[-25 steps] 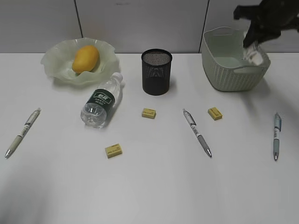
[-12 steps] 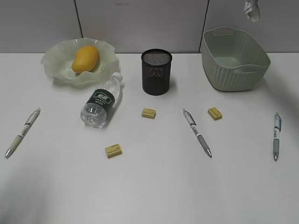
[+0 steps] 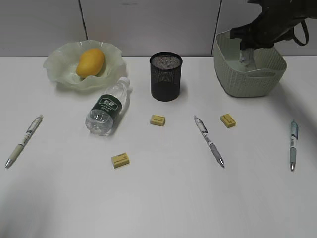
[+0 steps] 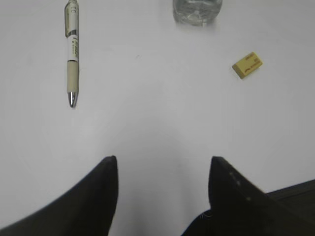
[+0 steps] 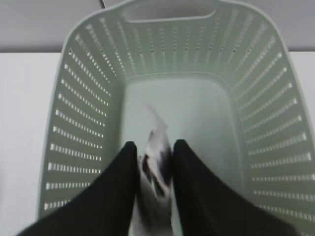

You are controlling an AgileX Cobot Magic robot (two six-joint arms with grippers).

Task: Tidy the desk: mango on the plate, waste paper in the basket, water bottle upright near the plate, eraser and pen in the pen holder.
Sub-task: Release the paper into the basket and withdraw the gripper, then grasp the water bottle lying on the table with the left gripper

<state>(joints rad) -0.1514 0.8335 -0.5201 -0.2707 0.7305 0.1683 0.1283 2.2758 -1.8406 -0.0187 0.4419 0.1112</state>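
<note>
We held the right gripper (image 5: 153,162) over the open top of the basket (image 3: 233,82), its two dark fingers (image 5: 115,196) closed narrowly on the waste paper (image 5: 156,169), which stood pinched between them with its upper tip projecting ahead of the fingertips and the basket floor directly beyond it. In the exterior view, that arm reached over the basket's rear rim, and a pale scrap showed just beneath it inside the tub. We kept the left gripper (image 4: 162,169) spread wide and empty above the desk (image 4: 157,123); a pen (image 4: 72,51) lay ahead of it to the left, a yellow eraser (image 4: 247,65) ahead to the right, and the base of the water bottle (image 4: 197,10) at the far edge of its view. The water bottle lay on its side, its cap touching or just beside the plate (image 3: 57,67), which held the mango (image 3: 90,62). The pen holder (image 3: 166,77) stood well to the left of the right gripper, between plate and basket. Two further erasers (image 3: 157,120) (image 3: 228,120) and two further pens (image 3: 209,141) (image 3: 292,144) lay on the desk, nearer the camera than the basket.
</note>
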